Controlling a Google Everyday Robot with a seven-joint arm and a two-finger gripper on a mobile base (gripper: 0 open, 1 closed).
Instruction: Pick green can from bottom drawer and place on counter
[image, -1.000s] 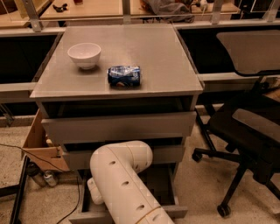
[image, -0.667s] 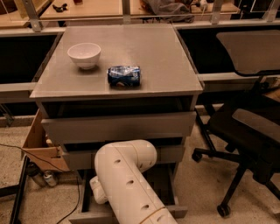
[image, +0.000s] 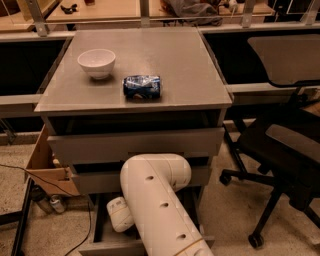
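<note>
The bottom drawer (image: 98, 226) of the grey cabinet is pulled open at the lower edge of the camera view. My white arm (image: 155, 200) bends in front of the cabinet and reaches down into that drawer. My gripper is visible just left of the arm inside the drawer. The green can is not visible. The counter (image: 175, 60) is the flat grey slab on top of the cabinet.
A white bowl (image: 96, 62) and a blue-and-white can (image: 142, 86) lying on its side sit on the counter. The two upper drawers (image: 100, 145) stand slightly out. A black office chair (image: 285, 145) is at the right. A cardboard box (image: 47, 170) is at the left.
My arm's elbow has shifted a little to the right and up in front of the drawers. Things on the counter have not moved.
</note>
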